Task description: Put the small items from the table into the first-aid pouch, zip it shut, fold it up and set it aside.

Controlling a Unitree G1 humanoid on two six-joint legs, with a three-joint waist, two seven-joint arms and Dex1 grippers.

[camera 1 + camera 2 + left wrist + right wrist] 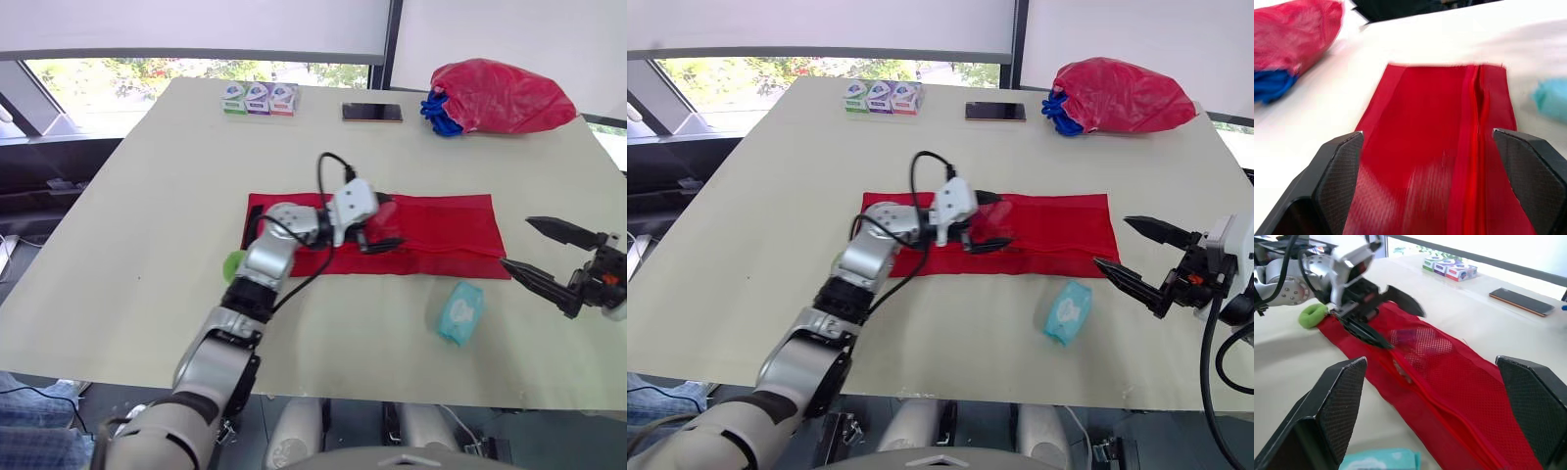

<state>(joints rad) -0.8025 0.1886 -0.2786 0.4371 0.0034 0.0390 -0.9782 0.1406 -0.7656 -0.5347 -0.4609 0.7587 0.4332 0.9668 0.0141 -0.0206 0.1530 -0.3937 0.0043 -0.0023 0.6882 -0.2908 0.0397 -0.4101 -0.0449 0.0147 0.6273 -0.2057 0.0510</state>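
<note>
Care belongs at the opening: the left gripper point(384, 225) hangs spread and empty over the left half of the red first-aid pouch point(441, 230), which lies unfolded on the table point(127, 255), so it should probably pinch only one layer beside the zip point(1480, 122). The right gripper point(516, 242), likewise spread and holding nothing, hovers off the pouch's right end, well placed to take the teal tissue pack point(458, 311) just in front.

Head stereo pair looked down over the desk point(147, 245) from its near edge. Both wrist cams sat low and close, facing each other along the red pouch point(1435, 147), which every view shared.
</note>
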